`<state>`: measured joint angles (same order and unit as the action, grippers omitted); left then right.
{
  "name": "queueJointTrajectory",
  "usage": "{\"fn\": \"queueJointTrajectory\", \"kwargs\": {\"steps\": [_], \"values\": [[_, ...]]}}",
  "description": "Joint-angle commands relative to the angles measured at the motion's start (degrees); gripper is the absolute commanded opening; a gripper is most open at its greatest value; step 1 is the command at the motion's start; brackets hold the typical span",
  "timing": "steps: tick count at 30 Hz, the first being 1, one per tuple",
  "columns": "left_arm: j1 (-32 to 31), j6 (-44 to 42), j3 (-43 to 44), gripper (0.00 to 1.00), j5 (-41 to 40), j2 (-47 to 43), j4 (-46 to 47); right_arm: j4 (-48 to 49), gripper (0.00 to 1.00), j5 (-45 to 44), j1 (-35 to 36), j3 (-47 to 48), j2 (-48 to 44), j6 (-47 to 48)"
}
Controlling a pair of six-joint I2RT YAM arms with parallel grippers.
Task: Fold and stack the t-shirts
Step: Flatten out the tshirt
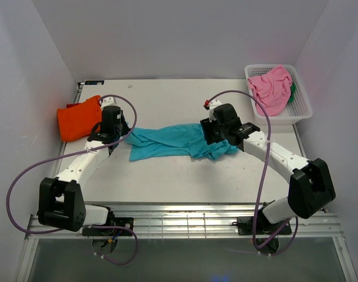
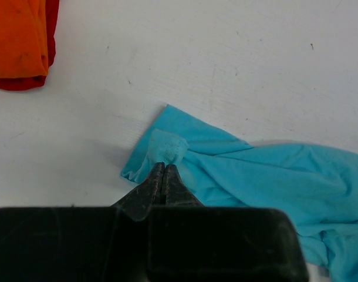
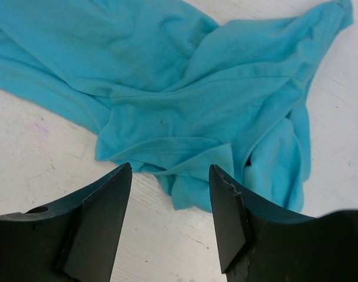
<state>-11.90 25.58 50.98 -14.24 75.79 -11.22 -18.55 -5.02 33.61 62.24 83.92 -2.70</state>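
Clamped on a corner of the teal t-shirt (image 2: pixel 273 176) with the left gripper (image 2: pixel 163 167): black fingers pressed together at lower centre of the left wrist view, a small fold of cloth bunched up at their tips. Beyond that pinch, spread rightward over the white table (image 2: pixel 226 53) to the right edge of the frame, flat near the corner and creased farther out. At the upper left corner of that same view, well apart from the teal cloth, the folded orange t-shirt (image 2: pixel 17 35). In the right wrist view, standing apart with nothing gripped between: the right gripper (image 3: pixel 170 170), two dark fingers at the bottom of the frame, the teal shirt's crumpled end just beyond their tips. Above those fingers, filling the upper and middle frame, rumpled teal folds heaped over one another, with bare table at lower left and far right. From the top camera, stretched as a long band across the middle of the table between the two grippers, left end at the left one, bunched right end beneath the right one. Orange shirt at left of centre beside the left arm, close to the table's left edge. At the upper right, a white lattice basket (image 1: pixel 302 111) with a pink t-shirt (image 1: pixel 270 88) heaped inside, plus a sliver of green cloth (image 1: pixel 293 91) at the pink one's right side.
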Motion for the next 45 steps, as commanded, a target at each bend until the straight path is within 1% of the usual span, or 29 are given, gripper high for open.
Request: {"fn": "queueJointTrajectory", "kwargs": {"steps": [1,6,9,16,27,36,38,39,40,41,42,45], "values": [[-0.1,0.6,0.4,0.00,-1.5,-0.7,0.6,2.5,0.63,-8.2,-0.1,-1.7,-3.9,0.9],[-0.1,0.7,0.5,0.00,-1.1,-0.2,0.7,2.5,0.63,-12.0,-0.1,-1.9,-0.5,0.6],[-0.1,0.6,0.0,0.00,-1.3,-0.8,0.6,2.3,0.62,-12.0,-0.4,-1.9,4.7,-0.3],[-0.1,0.3,-0.3,0.00,-1.8,-2.2,0.4,2.2,0.60,-13.7,-0.6,-2.6,11.5,-2.6],[-0.1,0.3,-0.3,0.00,-0.9,-2.2,0.4,2.2,0.59,-16.4,-2.2,-2.6,11.5,-0.6],[-0.1,0.3,-0.5,0.00,-0.7,-2.1,0.5,2.8,0.59,-14.4,-4.2,-2.4,12.8,0.2],[-0.1,0.3,-0.4,0.00,-0.7,-2.0,0.5,2.8,0.50,-13.9,-4.5,-2.4,13.5,0.1],[-0.1,0.2,-0.4,0.00,-0.8,-2.0,0.5,2.8,0.43,-13.4,-4.4,-2.5,13.8,0.2],[-0.1,0.3,-0.4,0.00,-0.8,-2.0,0.5,2.8,0.21,-13.0,-4.5,-2.5,13.9,0.1],[-0.1,0.3,-0.4,0.00,-1.0,-1.9,0.4,2.8,0.12,-12.7,-4.4,-2.6,13.8,-0.3],[-0.1,0.2,-0.4,0.00,-1.1,-1.8,0.4,2.7,0.08,-12.7,-4.5,-2.6,13.4,-0.4],[-0.1,0.2,-0.4,0.00,-1.2,-1.9,0.4,2.2,0.08,-13.4,-4.5,-2.2,11.1,-0.6]]}}
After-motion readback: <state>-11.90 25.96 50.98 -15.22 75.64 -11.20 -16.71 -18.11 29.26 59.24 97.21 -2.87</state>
